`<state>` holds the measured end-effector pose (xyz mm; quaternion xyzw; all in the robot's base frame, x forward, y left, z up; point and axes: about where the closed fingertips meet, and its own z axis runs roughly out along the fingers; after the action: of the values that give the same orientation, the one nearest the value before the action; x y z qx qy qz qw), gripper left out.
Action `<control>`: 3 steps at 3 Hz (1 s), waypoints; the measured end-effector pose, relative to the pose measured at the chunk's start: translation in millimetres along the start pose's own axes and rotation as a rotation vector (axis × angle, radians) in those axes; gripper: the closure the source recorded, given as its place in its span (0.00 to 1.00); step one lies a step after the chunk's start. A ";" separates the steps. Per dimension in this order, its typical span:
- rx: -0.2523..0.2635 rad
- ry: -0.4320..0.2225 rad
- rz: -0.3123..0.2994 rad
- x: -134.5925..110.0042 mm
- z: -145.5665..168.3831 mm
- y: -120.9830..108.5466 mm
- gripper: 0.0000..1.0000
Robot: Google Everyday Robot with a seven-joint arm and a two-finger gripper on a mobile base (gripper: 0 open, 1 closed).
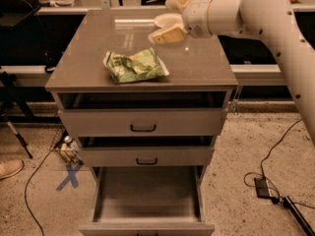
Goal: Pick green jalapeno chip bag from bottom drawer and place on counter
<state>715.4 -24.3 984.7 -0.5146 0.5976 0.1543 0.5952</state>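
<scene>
The green jalapeno chip bag (134, 66) lies flat on the counter (197, 68), left of its middle and near the front edge. My gripper (169, 19) hovers above the back of the counter, up and to the right of the bag, open and holding nothing. One finger (168, 35) points left toward the bag, the other finger (176, 3) is higher. The bottom drawer (147, 195) is pulled out and its grey inside holds nothing I can see.
A pale bowl (167, 20) sits at the back of the counter behind the gripper. The two upper drawers (143, 122) stand slightly open. Cables and a power brick (263, 187) lie on the floor at right; a blue X (69, 176) marks the floor at left.
</scene>
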 end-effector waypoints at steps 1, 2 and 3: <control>-0.036 0.013 0.004 3.1 12.1 9.3 0.00; -0.065 0.000 0.013 1.8 12.6 18.0 0.00; -0.093 -0.028 0.041 9.7 -1.8 20.9 0.00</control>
<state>700.0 -21.1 967.7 -0.5272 0.5918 0.2014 0.5756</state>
